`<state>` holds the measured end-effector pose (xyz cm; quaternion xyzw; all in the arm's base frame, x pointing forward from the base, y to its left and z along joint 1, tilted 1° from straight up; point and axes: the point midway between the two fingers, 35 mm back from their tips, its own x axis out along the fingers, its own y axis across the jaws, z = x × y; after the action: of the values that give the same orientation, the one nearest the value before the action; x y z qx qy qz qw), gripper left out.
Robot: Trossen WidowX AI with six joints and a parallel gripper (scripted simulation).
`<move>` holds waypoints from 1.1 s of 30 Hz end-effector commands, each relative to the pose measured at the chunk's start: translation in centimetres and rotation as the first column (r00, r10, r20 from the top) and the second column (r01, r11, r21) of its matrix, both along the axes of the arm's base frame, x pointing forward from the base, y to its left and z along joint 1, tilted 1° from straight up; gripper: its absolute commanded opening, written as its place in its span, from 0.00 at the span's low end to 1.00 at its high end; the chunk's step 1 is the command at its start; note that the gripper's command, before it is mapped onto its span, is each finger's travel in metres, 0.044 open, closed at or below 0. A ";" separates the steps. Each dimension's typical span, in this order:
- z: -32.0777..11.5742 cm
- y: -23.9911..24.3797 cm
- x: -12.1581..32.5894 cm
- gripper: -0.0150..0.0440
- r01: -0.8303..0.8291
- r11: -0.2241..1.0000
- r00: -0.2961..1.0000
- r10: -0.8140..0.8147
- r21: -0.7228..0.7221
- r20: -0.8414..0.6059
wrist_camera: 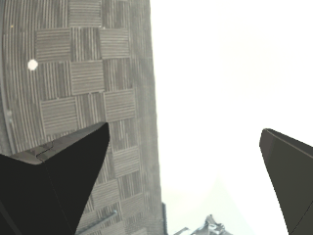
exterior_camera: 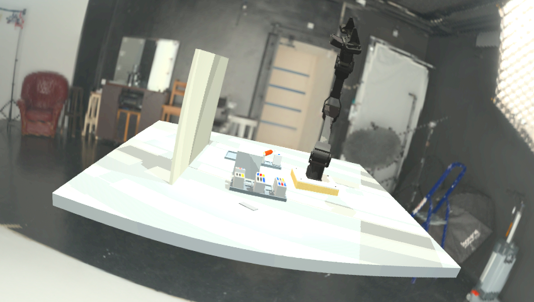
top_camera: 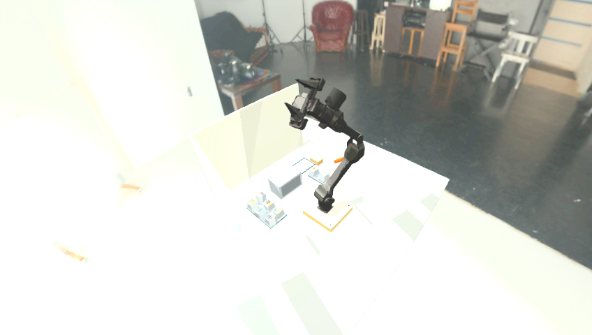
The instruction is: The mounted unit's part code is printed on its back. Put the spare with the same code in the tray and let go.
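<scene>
My gripper is open and empty, raised high above the table. A rack holds several white blocks, such as one block with coloured marks on top; the codes are too small to read. A small plate bears two white blocks, one of them a block close to the arm. A flat blue-edged rectangle, seemingly the tray, lies towards the back. I cannot tell which block is the mounted unit; no code on a back is legible.
A grey box stands between the rack and the small plate. A tall cream panel stands behind. An orange cylinder and an orange-sided block are near the small plate.
</scene>
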<state>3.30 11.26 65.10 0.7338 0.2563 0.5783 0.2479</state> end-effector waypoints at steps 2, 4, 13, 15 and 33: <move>0.0 0.0 0.0 1.00 0.000 1.000 1.000 0.000 0.000 0.000; 0.0 0.0 0.0 1.00 0.000 1.000 1.000 0.000 0.000 0.000; -3.3 6.6 4.4 1.00 0.279 0.923 0.959 -0.253 -0.264 0.125; -4.6 8.4 6.3 1.00 0.359 0.863 0.933 -0.317 -0.355 0.172; -24.2 9.8 28.3 1.00 0.509 -0.174 0.771 -0.342 -0.843 0.537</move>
<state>28.61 22.93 44.33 0.4044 0.2747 0.2149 0.8455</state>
